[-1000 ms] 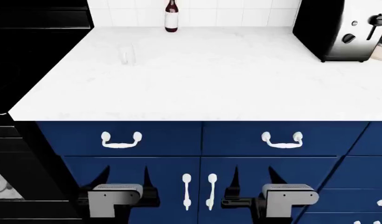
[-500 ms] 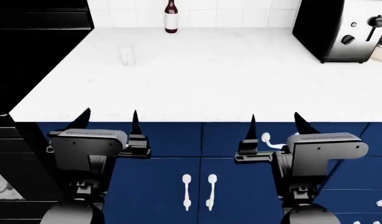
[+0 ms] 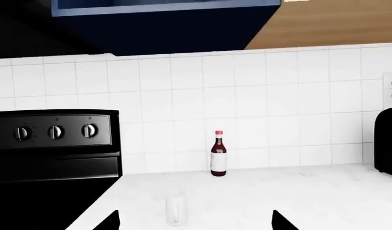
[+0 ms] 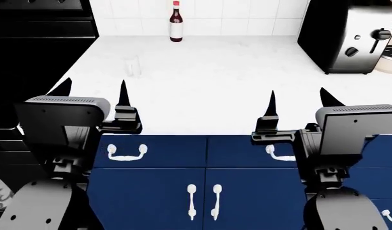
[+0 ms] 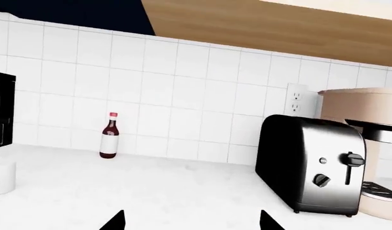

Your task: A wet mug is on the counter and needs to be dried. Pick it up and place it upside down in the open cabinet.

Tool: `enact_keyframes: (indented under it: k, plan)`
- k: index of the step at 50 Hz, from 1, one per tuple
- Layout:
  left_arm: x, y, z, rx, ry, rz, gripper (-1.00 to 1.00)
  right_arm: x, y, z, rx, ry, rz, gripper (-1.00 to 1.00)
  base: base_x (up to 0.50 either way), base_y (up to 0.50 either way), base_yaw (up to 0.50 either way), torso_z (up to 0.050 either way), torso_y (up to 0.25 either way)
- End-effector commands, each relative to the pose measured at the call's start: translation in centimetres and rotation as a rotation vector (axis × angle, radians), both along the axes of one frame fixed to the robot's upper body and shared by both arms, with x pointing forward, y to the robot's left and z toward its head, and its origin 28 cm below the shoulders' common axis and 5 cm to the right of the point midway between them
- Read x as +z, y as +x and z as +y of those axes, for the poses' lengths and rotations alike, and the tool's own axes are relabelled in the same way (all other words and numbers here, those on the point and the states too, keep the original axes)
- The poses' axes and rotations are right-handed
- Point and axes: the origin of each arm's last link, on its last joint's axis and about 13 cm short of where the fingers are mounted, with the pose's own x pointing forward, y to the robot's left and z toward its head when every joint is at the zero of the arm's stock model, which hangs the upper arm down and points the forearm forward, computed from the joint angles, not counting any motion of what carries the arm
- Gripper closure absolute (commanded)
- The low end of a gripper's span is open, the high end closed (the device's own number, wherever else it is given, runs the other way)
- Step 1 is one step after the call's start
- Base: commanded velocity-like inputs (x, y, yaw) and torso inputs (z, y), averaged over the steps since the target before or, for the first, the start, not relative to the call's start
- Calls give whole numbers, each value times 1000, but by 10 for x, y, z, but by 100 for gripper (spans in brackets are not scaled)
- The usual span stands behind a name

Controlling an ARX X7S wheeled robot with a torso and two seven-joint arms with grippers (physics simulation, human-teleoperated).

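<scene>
Flat, bright, sharp renders; white mug [image 4: 132, 65] nearly vanishes against glaring counter [image 4: 208, 86].

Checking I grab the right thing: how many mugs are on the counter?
1. The mug stands upright on the counter, toward its left side near the stove, in front of the bottle. Nothing visible could hide another one.

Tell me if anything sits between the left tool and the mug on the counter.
Nothing visible does. Only bare counter lies between the open left tool and the mug; the bottle stands behind the mug at the wall.
</scene>
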Motion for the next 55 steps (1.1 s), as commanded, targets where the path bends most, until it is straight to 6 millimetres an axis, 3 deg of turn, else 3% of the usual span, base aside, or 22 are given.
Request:
enact_keyframes:
  k: [1,14,24,55]
  plan:
    - [6,1,3,2,6,2,-100,5,0,-3,7,6,-4,-100,0,0,0,50,0]
    - [3,0,3,-1,16,3,-100,2,-1,-4,16,11,-18,-100,0,0,0,50,0]
    - [4,1,5,5,33,7,-100,1,-1,-4,9,21,-21,-100,9,399,0,0,0]
    - [13,0,5,-7,70,0,-100,9,-2,-2,23,26,-47,-100,386,83,0,0,0]
